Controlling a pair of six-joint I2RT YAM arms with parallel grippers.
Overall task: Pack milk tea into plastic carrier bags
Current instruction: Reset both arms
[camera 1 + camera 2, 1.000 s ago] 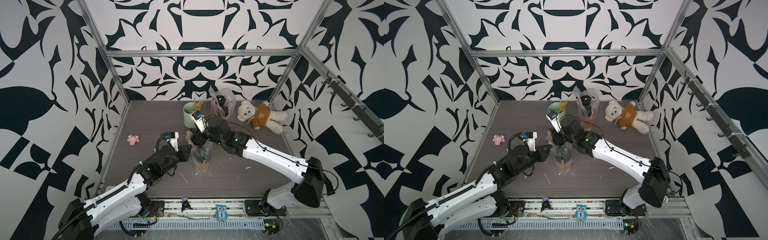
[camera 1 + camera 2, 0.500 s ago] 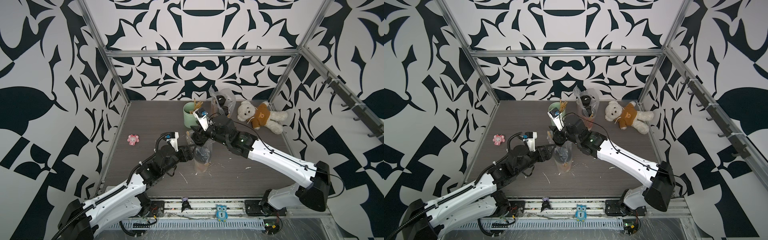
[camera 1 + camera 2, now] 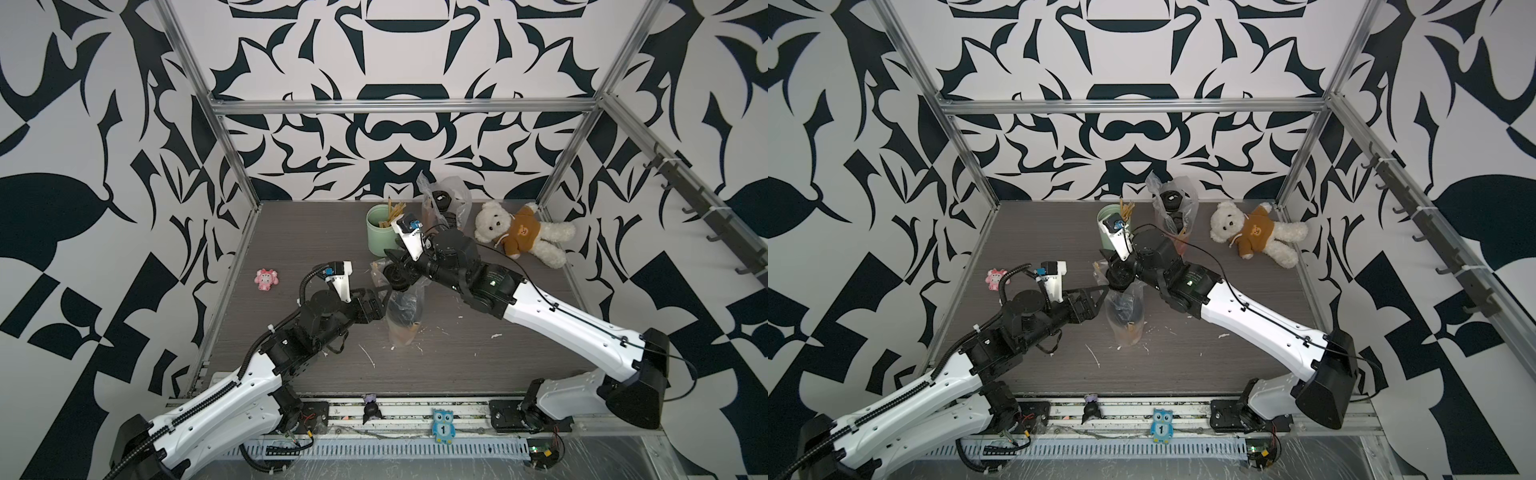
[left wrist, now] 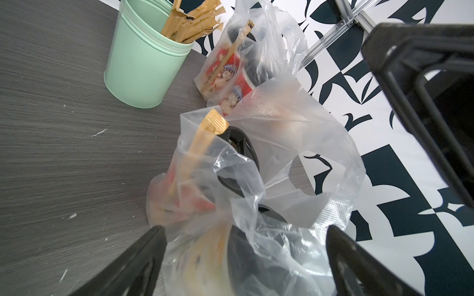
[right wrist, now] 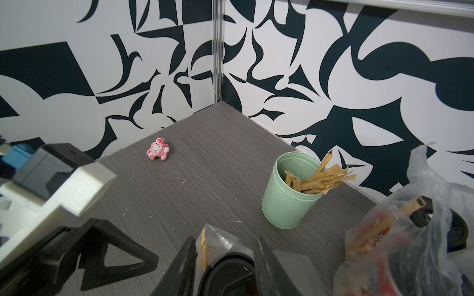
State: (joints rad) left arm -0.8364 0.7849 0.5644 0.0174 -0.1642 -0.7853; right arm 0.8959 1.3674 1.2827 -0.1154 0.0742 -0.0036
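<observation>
In both top views a clear plastic carrier bag [image 3: 403,309] [image 3: 1126,311] stands mid-table with milk tea inside. My right gripper [image 5: 225,246] is part open above the black lid [image 5: 228,274] of a milk tea cup at the bag's mouth, with a flap of plastic and a paper-wrapped stick beyond the fingers. The left gripper [image 4: 246,230] is open, its fingers spread on either side of the bag [image 4: 269,179] without pinching it. Another carrier bag [image 3: 440,208] [image 4: 230,71] at the back holds red printed cups.
A mint-green cup of sticks [image 3: 382,232] [image 5: 287,202] stands just behind the near bag. A teddy bear [image 3: 519,232] lies at the back right and a small pink toy [image 3: 266,279] at the left. White scraps litter the front of the table.
My left gripper has opened and let go of the near bag. The right arm shifted slightly back with nothing between its fingers.
</observation>
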